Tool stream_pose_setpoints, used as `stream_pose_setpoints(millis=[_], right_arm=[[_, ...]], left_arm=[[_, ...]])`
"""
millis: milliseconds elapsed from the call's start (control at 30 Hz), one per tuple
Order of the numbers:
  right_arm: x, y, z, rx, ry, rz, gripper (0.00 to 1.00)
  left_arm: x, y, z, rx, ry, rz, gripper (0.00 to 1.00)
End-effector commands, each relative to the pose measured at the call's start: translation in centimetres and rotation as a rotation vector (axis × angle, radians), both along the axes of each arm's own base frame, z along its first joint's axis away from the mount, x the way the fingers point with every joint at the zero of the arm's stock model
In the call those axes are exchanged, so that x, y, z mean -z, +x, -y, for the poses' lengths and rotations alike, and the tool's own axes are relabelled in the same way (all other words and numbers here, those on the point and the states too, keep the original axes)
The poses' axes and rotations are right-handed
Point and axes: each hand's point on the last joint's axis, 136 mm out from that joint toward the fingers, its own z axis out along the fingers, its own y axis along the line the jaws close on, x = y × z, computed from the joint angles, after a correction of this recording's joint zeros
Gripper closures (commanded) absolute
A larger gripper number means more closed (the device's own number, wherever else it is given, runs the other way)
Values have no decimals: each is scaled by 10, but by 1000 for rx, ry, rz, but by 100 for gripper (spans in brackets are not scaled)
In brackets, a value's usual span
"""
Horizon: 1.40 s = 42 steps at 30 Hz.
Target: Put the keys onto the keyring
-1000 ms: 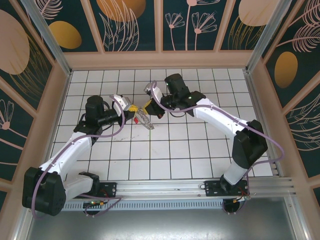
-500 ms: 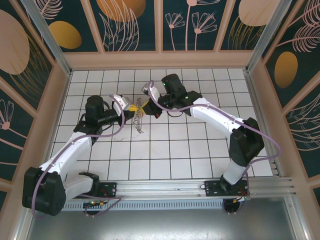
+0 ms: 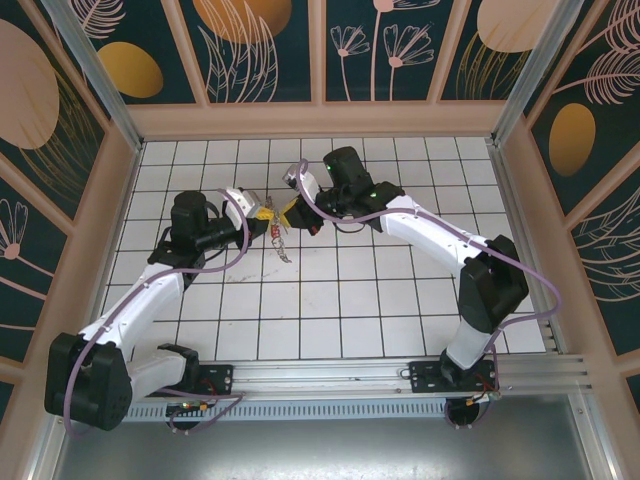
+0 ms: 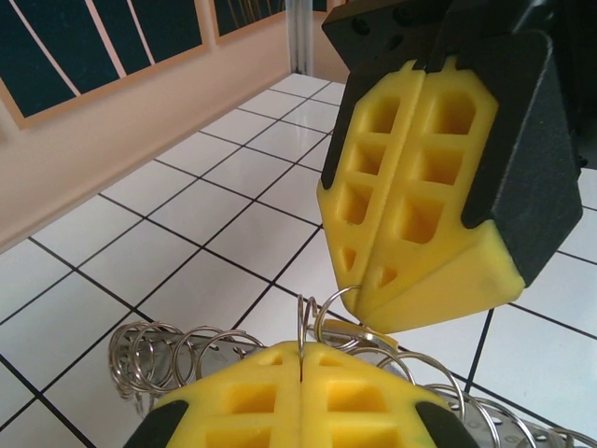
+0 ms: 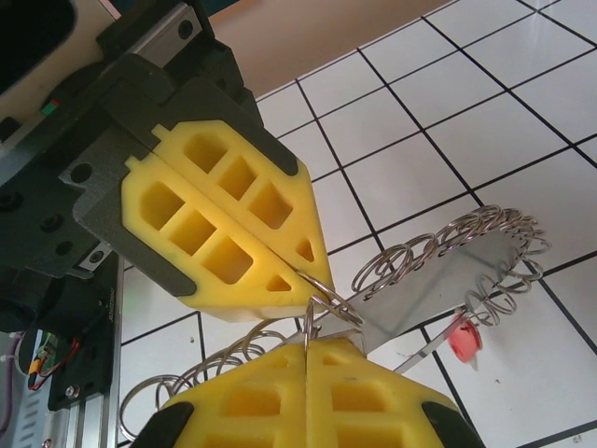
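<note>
- top external: left end effector [image 3: 262,213] and right end effector [image 3: 291,210] meet tip to tip, right at 3 o'clock of left. the keyring [image 3: 280,243] dangles at 6 o'clock from that meeting point, long axis roughly 11 to 5, equally near both arms.
- both are closed tight; left pinches a keyring loop, and so does right.
- left wrist adds a brass sliver, likely the key [image 4: 373,333], touching right's tip; right wrist adds a red tag [image 5: 464,342] at 4 o'clock.
</note>
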Motion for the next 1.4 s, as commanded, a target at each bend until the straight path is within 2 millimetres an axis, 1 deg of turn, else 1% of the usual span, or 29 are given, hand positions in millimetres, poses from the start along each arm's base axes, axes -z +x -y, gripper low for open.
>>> stream_pose_setpoints(millis=[0,200,333,433,567,733,833,933,1133,1300,1367], right_arm=[[-13,-4,-5,-31,37,62,100],[-13,0,-9,-24,37,48,100],[-7,7,-10,8,10,26,100],[-4,13,-9,49,5,12,100],[-4,16,-8,66,12,-8,100],[5,21,-4,90,-23,-45,100],[6,22,0,92,-10,-85,100],[4,21,4,77,2,-115,100],[-7,3,4,-24,54,-124,100],[-17,-2,8,-40,70,-84,80],[-17,-1,11,-28,58,-55,76]], left_arm=[[-6,0,3,10,-22,7,100],[-6,-1,4,25,-21,4,100],[-8,-2,5,31,-22,14,100],[-11,-3,5,38,-20,31,100],[-15,-7,5,56,-10,75,100],[-23,-12,5,72,-9,132,100],[-27,-17,6,91,-13,169,100],[-33,-25,8,122,-34,225,100],[-37,-28,10,147,-40,267,100],[-40,-31,13,174,-59,289,100],[-41,-32,14,188,-65,297,100]])
